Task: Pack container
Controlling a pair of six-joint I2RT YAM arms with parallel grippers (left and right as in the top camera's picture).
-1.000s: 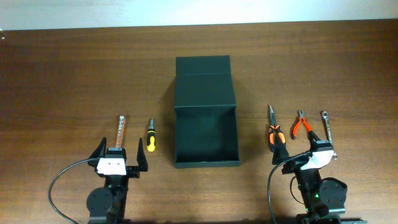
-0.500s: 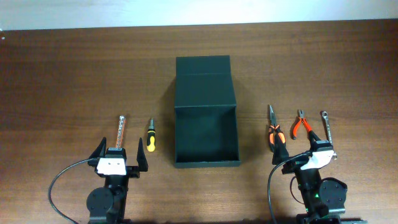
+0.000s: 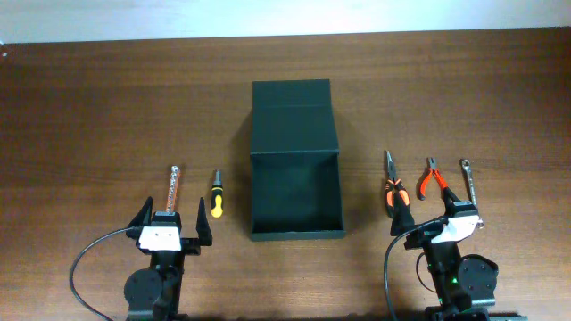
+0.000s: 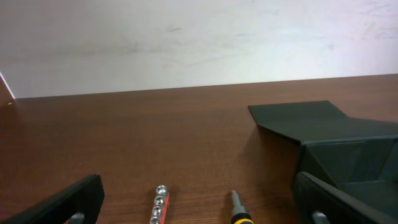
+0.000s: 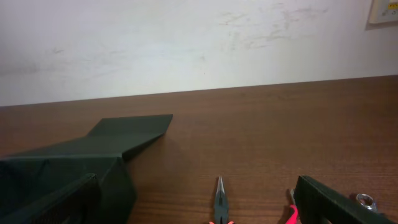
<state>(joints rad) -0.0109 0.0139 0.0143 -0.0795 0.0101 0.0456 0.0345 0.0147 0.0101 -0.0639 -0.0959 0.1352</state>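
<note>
While the left gripper [image 3: 172,216] and right gripper [image 3: 432,209] gaped empty, the matte green-black rectangular container [image 3: 295,192] lay between them.

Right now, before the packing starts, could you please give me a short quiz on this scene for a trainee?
1. True or false: the container is already closed.
2. How many tools lie on the robot's right of the container?
3. Fill in: the left gripper and the right gripper both stand ____.
Key: 1 false, the lid lies folded back. 2 three: long pliers, small pliers, wrench. 3 open.
</note>
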